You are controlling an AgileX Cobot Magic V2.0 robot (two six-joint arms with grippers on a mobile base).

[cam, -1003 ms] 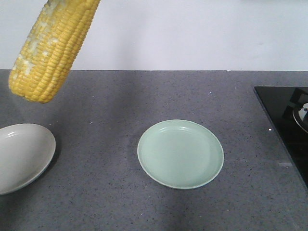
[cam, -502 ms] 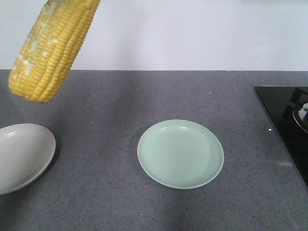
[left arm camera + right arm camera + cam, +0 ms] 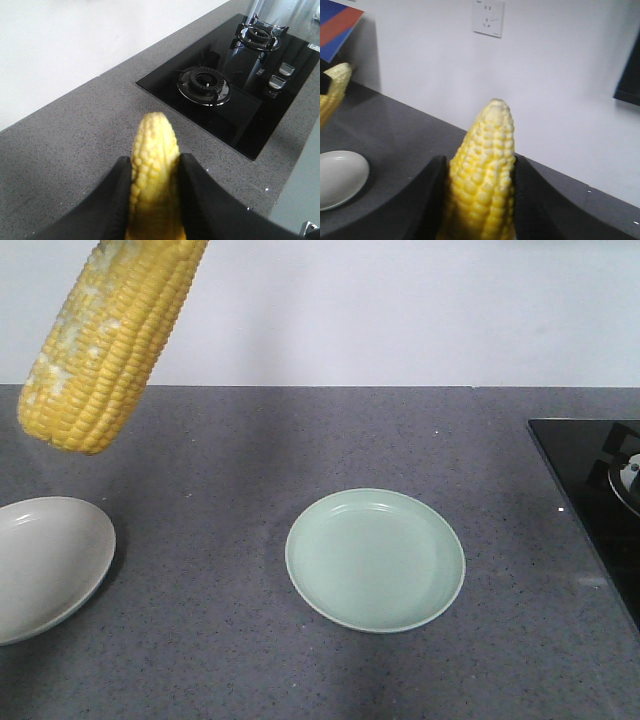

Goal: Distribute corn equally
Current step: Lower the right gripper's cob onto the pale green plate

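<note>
My left gripper is shut on a yellow corn cob, whose tip points toward the stove. My right gripper is shut on a second corn cob, tip up, in front of the wall. The front view shows one cob hanging in the air at the upper left, above the grey plate; the gripper holding it is out of frame there. A pale green plate lies bare in the middle of the counter. In the right wrist view another cob shows at the left edge, above the grey plate.
A black gas hob with two burners is set into the dark grey counter at the right, and shows as a black panel in the front view. A white wall with a socket stands behind the counter.
</note>
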